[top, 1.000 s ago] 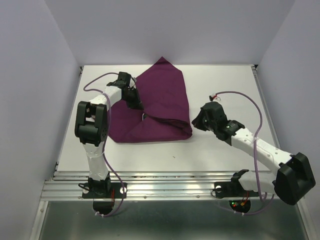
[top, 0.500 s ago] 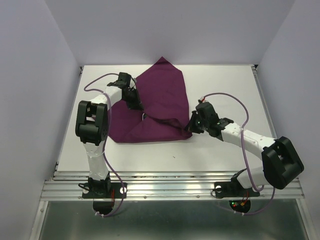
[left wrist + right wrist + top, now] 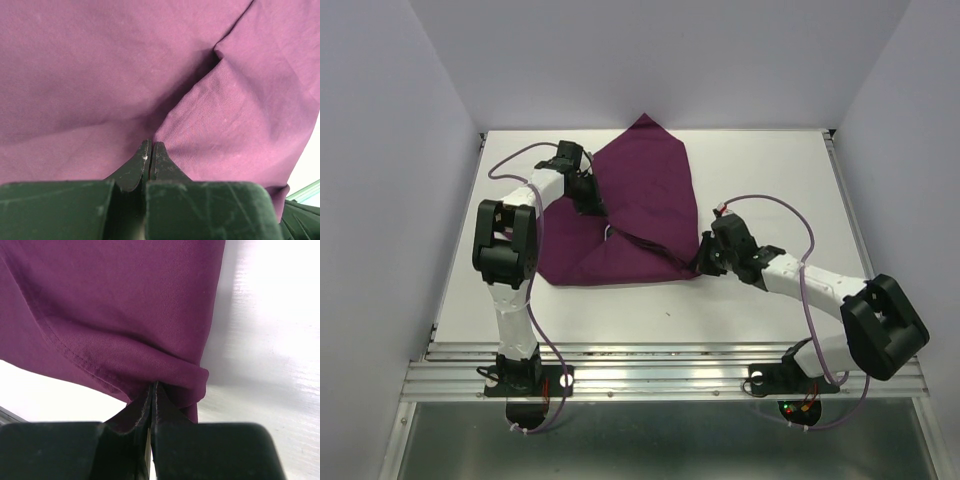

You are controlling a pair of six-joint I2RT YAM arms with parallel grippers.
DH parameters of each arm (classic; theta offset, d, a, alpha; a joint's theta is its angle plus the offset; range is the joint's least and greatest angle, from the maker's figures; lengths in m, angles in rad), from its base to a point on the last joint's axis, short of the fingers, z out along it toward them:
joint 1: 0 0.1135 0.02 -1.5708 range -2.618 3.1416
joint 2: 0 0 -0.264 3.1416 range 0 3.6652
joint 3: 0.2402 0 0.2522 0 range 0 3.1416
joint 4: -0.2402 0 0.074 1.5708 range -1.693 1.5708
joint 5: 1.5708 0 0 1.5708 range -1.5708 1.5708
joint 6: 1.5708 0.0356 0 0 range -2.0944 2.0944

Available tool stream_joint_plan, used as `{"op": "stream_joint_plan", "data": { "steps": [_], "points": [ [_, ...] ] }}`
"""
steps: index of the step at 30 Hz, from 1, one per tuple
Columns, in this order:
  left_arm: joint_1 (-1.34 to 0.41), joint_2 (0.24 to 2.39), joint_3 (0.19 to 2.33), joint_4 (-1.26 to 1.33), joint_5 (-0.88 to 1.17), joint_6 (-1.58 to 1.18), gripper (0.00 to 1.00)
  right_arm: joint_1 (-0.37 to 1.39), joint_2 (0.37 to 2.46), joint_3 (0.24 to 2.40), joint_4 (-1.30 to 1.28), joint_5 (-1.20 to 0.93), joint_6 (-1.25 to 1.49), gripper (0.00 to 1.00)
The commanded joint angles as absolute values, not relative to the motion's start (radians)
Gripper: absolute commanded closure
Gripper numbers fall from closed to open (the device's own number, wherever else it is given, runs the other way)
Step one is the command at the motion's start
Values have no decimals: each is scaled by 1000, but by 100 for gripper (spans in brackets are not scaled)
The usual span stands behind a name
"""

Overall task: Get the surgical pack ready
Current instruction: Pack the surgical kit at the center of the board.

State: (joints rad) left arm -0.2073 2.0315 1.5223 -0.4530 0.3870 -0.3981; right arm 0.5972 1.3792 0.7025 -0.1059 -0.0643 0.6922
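Centre frame: large dark purple square cloth (image 3: 650,190) half folded. The left gripper (image 3: 151,150) and right gripper (image 3: 153,390) each pinch its fabric. Wrap judged unfinished; more folds remain.

This looks like a robotics lab cell: a white table (image 3: 760,170) boxed by plain pale walls (image 3: 380,150), with a cabled left arm (image 3: 505,255) and right arm (image 3: 820,285) bolted to an aluminium rail (image 3: 660,378) at the near edge.

cloth (image 3: 100,75): matt woven fabric | table (image 3: 270,340): smooth white, slight sheen
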Motion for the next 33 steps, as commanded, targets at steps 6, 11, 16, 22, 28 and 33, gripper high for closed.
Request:
{"op": "stream_joint_plan", "data": {
  "steps": [6,11,16,22,28,33],
  "points": [
    [-195,1990,1608,-503,305,-371,66,612,1255,802,-207,-26,634,99],
    [-196,1964,1638,-560,236,-350,46,612,1281,874,-212,57,660,99],
    [-193,1937,1661,-604,170,-336,45,612,1359,908,-178,74,710,99],
    [-172,1876,1634,-612,137,-344,46,612,1449,965,-153,150,749,99],
    [-152,1806,1566,-603,127,-345,47,612,1467,989,-130,175,767,99],
    [-130,1766,1511,-589,123,-354,48,612,1489,991,-121,173,767,98]
  ]
}}
